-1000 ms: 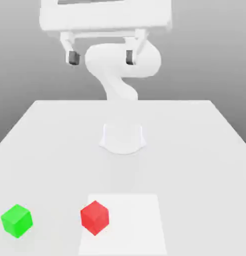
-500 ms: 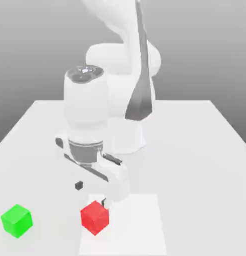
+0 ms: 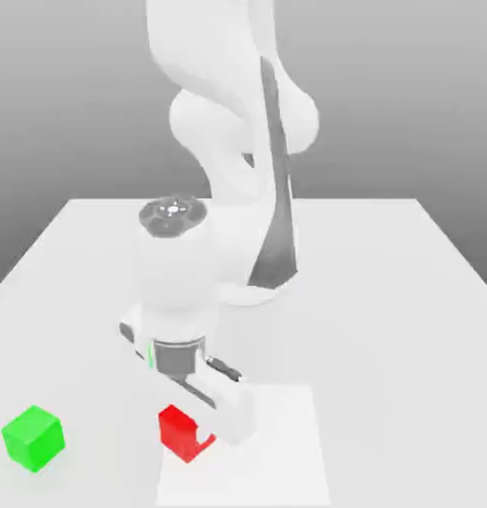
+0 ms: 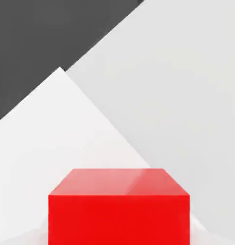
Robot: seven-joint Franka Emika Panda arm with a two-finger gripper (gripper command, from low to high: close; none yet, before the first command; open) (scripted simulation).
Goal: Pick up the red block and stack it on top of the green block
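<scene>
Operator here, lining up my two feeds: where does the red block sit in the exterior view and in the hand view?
Exterior view: the red block is low, just left of centre, partly behind the tool, at the white sheet's left edge.
Hand view: it fills the lower middle, running off the bottom edge.
Shared landmark: the brighter white sheet, its corner pointing up in the hand view.

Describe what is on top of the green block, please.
Nothing rests on the visible top of the green block; its underside is hidden.
</scene>
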